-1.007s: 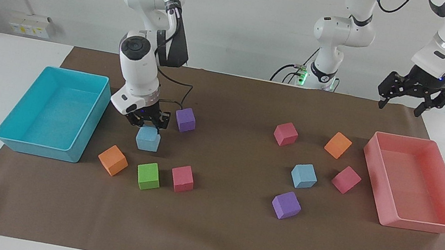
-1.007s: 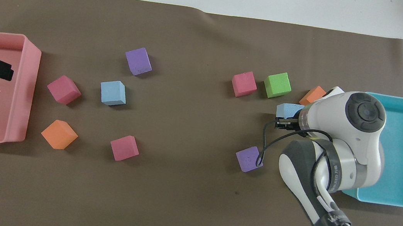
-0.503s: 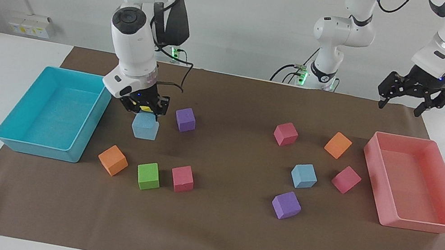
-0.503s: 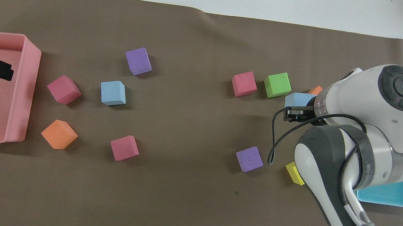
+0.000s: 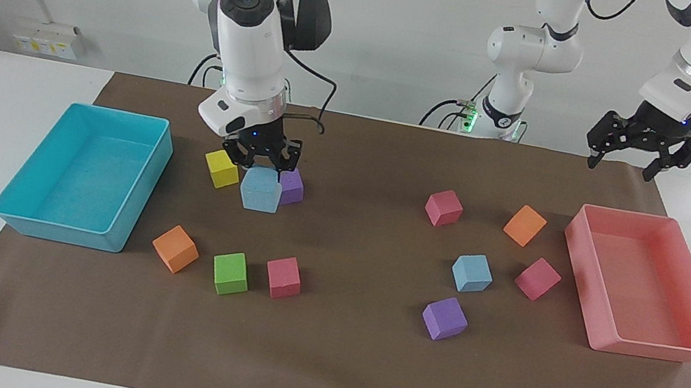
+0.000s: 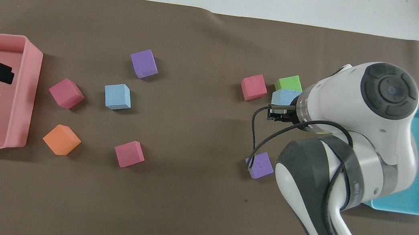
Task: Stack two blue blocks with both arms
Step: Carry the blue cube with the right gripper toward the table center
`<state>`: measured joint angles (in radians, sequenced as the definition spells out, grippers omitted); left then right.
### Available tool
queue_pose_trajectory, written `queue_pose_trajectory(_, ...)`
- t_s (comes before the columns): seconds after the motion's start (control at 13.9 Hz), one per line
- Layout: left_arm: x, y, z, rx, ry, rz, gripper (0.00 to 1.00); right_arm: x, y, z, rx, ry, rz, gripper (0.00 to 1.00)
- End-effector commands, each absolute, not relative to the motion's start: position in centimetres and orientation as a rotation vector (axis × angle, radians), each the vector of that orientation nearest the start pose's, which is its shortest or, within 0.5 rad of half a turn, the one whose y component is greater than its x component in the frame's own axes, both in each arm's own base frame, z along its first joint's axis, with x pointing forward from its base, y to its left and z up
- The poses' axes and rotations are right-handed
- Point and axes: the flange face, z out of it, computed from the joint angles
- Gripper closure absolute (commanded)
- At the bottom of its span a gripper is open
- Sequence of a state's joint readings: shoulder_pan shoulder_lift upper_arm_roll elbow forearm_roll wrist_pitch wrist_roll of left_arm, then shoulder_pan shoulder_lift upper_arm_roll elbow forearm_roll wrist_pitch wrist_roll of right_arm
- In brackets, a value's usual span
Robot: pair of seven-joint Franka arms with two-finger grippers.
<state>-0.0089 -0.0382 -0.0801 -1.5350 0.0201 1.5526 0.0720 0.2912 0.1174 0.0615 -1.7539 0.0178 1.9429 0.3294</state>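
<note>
A: How far had the stacking got?

B: One blue block [image 5: 261, 190] was held in the right gripper [image 5: 260, 161], its fingers pinched on the block's top, and it was carried clear of the mat over the spot between the green cube [image 5: 221, 168] and a purple cube [image 5: 291, 186]. The second blue block [image 5: 471, 273] was seen lying on the brown mat [image 5: 323, 361] toward the left arm's end, untouched. Nothing had been stacked yet.

A: And the left gripper?

B: The left gripper [image 5: 646, 144] was held wide, with nothing in it, hanging above the mat's edge by the pink tray [image 5: 659, 349]; that arm was waiting.

A: What was judged to be left?

B: The carried block had still to be taken across the middle of the table and set squarely on the resting one. As the task names both arms, some part for the left one was presumably still to come.

A: Was room left for that?

B: The middle of the mat lay open, so a raised crossing was judged easy. Round the resting block it was tighter: a pink cube [image 5: 537, 278] lay just beside it toward the pink tray, another purple cube [image 5: 444, 318] lay farther from the robots, and a red cube [image 5: 443, 208] and an orange cube [image 5: 525, 225] lay nearer to them. A descent from straight above was judged safest. The turquoise tray [image 5: 15, 214] was well apart
</note>
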Motion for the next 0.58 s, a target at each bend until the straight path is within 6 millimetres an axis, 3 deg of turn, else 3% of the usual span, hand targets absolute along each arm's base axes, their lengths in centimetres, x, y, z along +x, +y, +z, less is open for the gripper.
queue_pose_trajectory(0.0,53.4,-4.5,66.2,-3.114,0.248,-0.072,0.00,56.6,25.2,50.5,-3.085,-0.015,-0.066,1.00)
queue_pose_trajectory(0.22,53.4,-4.4,66.3,-3.114,0.248,-0.079,0.00,56.2,27.3,50.1,-3.091,0.037,-0.063,1.00)
queue_pose_trajectory(0.36,53.4,-4.4,66.3,-3.114,0.248,-0.076,0.00,55.5,32.4,48.8,-3.093,0.042,-0.054,1.00)
queue_pose_trajectory(0.5,53.4,-4.4,66.3,-3.114,0.248,-0.076,0.00,55.3,34.5,48.0,-3.089,0.064,-0.056,1.00)
